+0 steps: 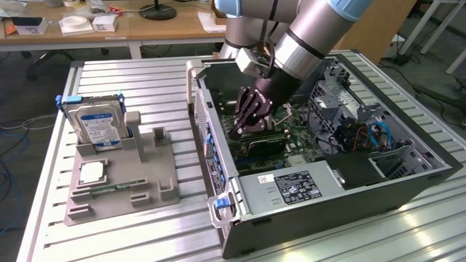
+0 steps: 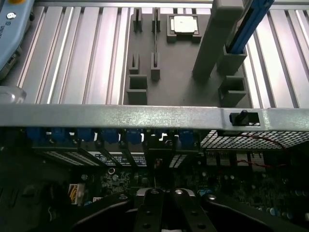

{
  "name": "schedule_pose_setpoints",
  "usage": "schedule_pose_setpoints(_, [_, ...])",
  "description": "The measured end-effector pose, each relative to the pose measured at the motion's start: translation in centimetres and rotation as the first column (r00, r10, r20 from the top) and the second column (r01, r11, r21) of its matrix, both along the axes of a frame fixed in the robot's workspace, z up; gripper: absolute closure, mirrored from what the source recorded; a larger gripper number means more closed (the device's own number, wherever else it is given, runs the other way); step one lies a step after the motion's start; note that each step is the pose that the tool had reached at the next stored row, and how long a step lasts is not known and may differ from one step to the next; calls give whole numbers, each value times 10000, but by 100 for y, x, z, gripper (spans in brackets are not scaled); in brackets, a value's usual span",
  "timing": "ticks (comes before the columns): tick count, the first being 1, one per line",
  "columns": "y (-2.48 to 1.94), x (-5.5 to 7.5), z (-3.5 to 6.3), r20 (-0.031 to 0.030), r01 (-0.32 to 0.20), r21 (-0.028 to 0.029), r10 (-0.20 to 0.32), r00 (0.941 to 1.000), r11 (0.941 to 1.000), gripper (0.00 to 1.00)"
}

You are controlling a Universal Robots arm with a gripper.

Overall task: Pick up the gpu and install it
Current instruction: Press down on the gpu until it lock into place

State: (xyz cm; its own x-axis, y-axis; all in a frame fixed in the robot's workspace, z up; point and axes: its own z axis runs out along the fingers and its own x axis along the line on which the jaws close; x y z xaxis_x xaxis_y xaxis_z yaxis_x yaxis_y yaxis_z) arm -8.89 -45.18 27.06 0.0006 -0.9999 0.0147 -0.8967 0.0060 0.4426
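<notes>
The hand (image 1: 240, 130) is closed, pressing one gpu (image 1: 261, 143) inside the one computer case (image 1: 407, 180).

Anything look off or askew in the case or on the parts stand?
Nothing stands out. The end effector is down inside the open computer case at the gpu on the motherboard. The hard drive stands upright in the gray holder.

Gripper (image 1: 243, 129) (fingers together) touching gpu (image 1: 262, 143) inside case (image 1: 407, 180).
</notes>
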Motion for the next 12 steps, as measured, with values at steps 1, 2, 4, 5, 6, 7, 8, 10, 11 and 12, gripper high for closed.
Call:
schedule_pose_setpoints(1, [0,-1,0,2,-1,-1,1,10000,10000,90])
schedule_pose_setpoints(2, [0,-2,1,3,-3,-2,3,10000,10000,90])
schedule_pose_setpoints(4, [-1,-5,1,5,-2,-3,2,10000,10000,90])
schedule_pose_setpoints(5, [-1,-5,1,6,-1,-2,1,10000,10000,90])
schedule_pose_setpoints(6, [-1,-5,1,6,-1,-2,1,10000,10000,90])
schedule_pose_setpoints(7, [-1,-6,1,6,0,-2,0,10000,10000,90])
schedule_pose_setpoints(8, [-1,-5,1,6,-1,-3,1,10000,10000,90])
schedule_pose_setpoints(10, [-1,-6,1,5,-1,-2,1,10000,10000,90])
schedule_pose_setpoints(11, [-1,-5,1,6,-1,-3,1,10000,10000,90])
schedule_pose_setpoints(12, [-1,-6,1,9,-1,-3,1,10000,10000,90])
